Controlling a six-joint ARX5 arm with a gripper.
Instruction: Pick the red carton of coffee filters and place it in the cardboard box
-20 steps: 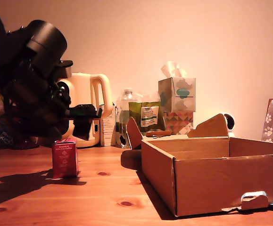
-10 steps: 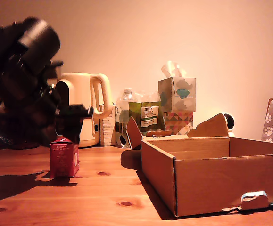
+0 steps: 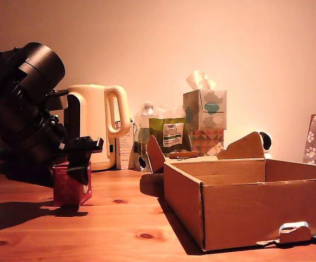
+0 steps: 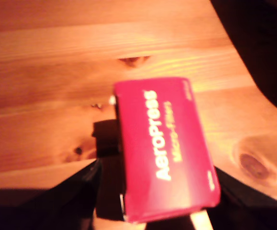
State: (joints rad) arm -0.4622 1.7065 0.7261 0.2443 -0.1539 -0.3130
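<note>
Red carton of coffee filters (image 3: 70, 185) stands on the wooden table (image 3: 119, 229), at the exterior view's left, well apart from the cardboard box (image 3: 239, 210) at that view's right. Not lifted as far as I can tell: its base looks down on the wood in the exterior view.

My claw (image 3: 81, 161) is right over the carton, low at its top; one dark finger (image 3: 84, 173) overlaps the carton's upper edge. Jaws spread either side of it, going by the wrist view, where dark finger shapes flank the carton (image 4: 164, 148) low in the picture. Whether the pads are touching the sides I cannot tell: too dark, blurred. So: claw around the carton, grip not confirmed.

Progress, my judgement: approach done, grasp in hand or about to be. Left: clamp, lift, carry across to the box, release inside. As far as its inside shows, the box holds nothing.

View differences: wrist view gives the white "AeroPress" lettering on the carton's upper face, plus knots in the table (image 4: 42, 72); no box, no background. Exterior view gives the carton-to-box gap, the box's flaps and tape tab, and clutter behind: cream kettle (image 3: 97, 123), patterned tissue box (image 3: 204, 123), green packet (image 3: 171, 134). The lettering is not readable there.
</note>
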